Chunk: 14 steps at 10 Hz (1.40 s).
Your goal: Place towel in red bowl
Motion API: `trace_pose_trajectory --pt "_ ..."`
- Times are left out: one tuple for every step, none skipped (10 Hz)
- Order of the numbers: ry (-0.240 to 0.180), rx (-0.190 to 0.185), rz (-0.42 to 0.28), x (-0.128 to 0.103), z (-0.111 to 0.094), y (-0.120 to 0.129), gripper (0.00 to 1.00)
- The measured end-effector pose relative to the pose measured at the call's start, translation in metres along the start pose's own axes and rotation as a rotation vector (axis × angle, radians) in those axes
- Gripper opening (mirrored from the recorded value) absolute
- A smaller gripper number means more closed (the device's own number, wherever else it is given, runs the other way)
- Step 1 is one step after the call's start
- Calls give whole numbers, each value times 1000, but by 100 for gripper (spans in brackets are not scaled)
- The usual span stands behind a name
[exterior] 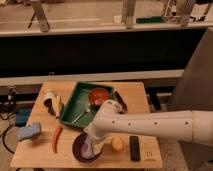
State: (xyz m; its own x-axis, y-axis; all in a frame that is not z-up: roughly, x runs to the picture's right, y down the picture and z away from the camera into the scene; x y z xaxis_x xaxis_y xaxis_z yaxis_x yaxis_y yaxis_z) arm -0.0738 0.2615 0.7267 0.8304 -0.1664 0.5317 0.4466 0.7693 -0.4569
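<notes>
The red bowl sits in the far part of a green tray at mid table. A blue folded towel lies at the table's front left edge. My white arm comes in from the right, and my gripper points down into a dark purple bowl at the table's front, well to the right of the towel and in front of the red bowl. Something pale shows at the gripper's tip; I cannot tell whether it is held.
A red chili lies between the towel and the purple bowl. A yellow fruit and a black bar lie to its right. A white bottle is left of the tray. A utensil lies in the tray.
</notes>
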Motion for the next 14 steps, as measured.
trace_pose_trajectory --pt "-4 -13 30 5 2 2 77" --pt "-9 -22 56 9 4 4 76" --pt "-15 -30 77 13 5 5 69" --pt "-20 -37 87 12 6 6 61" --pt "-31 -43 119 11 6 5 58" --pt "-32 -50 132 12 6 6 58" --pt "-35 -57 136 11 5 8 58" --pt "-38 -62 138 9 5 9 58" --pt "-40 -63 144 9 4 9 58" --pt "-42 -64 151 9 3 10 59" --pt "-44 -64 155 8 2 11 65" --pt "-50 -60 158 7 1 11 69" --pt "-57 -51 162 5 -2 11 70" --pt "-66 -40 165 4 -5 12 70"
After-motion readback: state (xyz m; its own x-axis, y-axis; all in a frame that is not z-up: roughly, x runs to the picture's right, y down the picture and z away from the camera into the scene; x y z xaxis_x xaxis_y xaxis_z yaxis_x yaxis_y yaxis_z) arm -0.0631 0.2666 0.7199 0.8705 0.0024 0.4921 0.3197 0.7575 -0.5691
